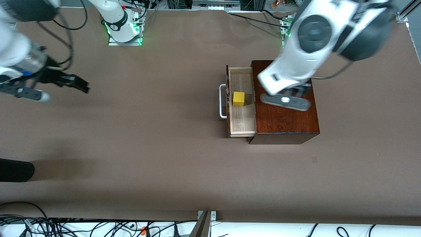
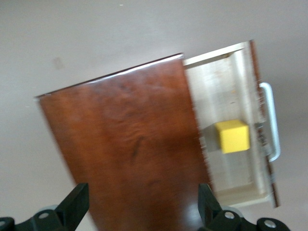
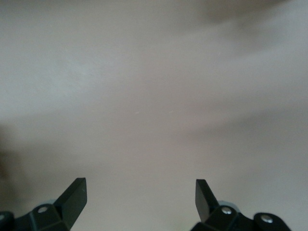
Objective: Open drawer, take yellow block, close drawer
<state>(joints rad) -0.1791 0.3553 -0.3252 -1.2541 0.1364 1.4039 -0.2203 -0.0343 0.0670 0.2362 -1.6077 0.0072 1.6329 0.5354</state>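
Two end effectors show fingers apart: the left end effector (image 1: pixel 285 100) hangs over the wooden box (image 1: pixel 285 108), the yellow block (image 1: pixel 238 98) beside it in the open drawer (image 1: pixel 242 115), apparently ready for picking; the right end effector (image 1: pixel 56 86) moves quickly over bare worktop (image 1: pixel 148 148).

Flat brown-covered table (image 1: pixel 164 148), dark reddish-brown wooden box (image 1: pixel 286 121) resting on it toward the left arm's end, its pale-lined drawer (image 1: pixel 243 121) pulled open

This was a robotics lab: two white Franka arms (image 1: pixel 115 19) stood bolted along the edge of a brown-covered table (image 1: pixel 148 148) (green status lights glowing), with tangled cables (image 1: pixel 65 227) beside that table.
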